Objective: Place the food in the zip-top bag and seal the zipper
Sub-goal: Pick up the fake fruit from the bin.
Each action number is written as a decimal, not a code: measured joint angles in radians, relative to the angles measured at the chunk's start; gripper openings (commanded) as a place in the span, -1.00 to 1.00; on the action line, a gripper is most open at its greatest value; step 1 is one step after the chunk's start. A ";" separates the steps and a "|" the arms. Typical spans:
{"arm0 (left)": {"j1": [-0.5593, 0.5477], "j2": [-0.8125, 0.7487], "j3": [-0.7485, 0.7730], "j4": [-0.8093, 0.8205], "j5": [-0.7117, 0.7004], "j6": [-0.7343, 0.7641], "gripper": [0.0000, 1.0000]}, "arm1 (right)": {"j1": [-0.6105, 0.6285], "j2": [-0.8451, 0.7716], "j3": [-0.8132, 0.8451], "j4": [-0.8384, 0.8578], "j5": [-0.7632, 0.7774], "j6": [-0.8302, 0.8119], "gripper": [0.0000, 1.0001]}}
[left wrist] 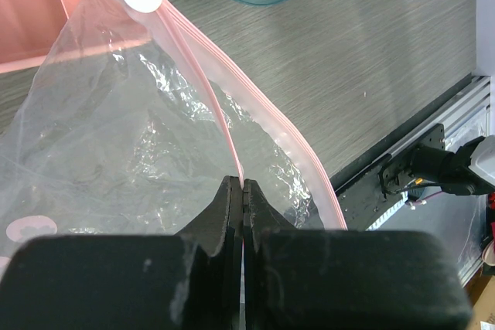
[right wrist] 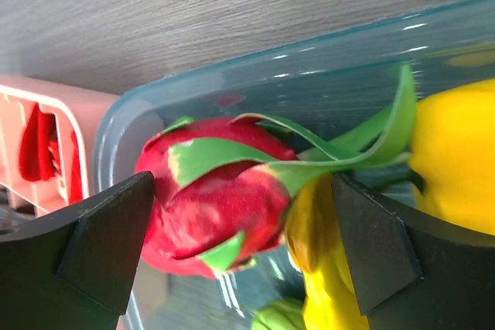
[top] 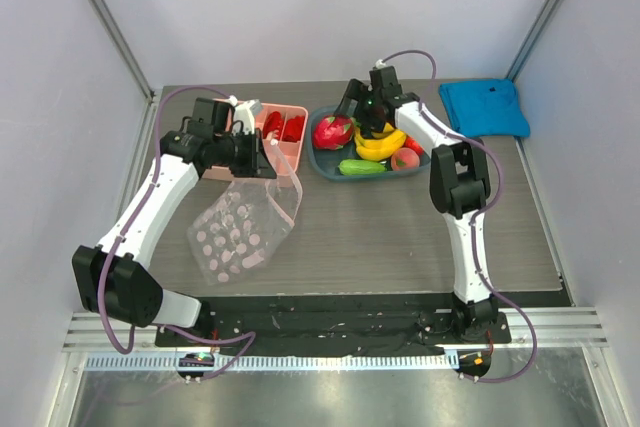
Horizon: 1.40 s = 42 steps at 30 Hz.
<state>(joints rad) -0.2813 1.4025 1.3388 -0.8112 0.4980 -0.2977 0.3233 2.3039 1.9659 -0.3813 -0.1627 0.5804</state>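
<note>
Nothing was bagged yet: the left hand [left wrist: 244, 185] pinched the bag [top: 245, 227] by its zip strip [left wrist: 203, 75] (mouth unsealed, bag empty on the worktop [top: 400, 237]), while the right hand [right wrist: 240, 241] was spread around the dragon fruit [right wrist: 216, 214] in the tray [right wrist: 232, 59].

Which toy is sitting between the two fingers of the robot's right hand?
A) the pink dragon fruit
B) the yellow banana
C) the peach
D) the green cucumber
A: in the right wrist view the pink dragon fruit lies in the blue tray, right between the spread-open fingers of the right hand.
</note>
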 measured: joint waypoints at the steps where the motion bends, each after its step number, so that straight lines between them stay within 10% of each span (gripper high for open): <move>1: 0.000 0.000 0.000 0.000 0.000 0.000 -1.00 | 0.000 0.009 0.004 0.000 0.000 0.018 0.99; 13: 0.000 0.010 0.000 -0.001 -0.001 0.001 -1.00 | -0.012 0.093 0.062 0.016 -0.018 0.252 0.93; 29: 0.000 0.047 0.027 -0.017 -0.006 0.014 -1.00 | -0.033 0.103 0.058 0.018 -0.075 0.377 -0.95; 42: 0.003 0.022 0.017 -0.004 0.030 -0.021 -1.00 | -0.039 0.018 -0.008 0.029 -0.093 0.373 -0.98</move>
<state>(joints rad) -0.2779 1.4246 1.3560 -0.8150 0.5278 -0.3191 0.2844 2.3219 1.9575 -0.3519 -0.2562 0.9531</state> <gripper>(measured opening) 0.015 0.352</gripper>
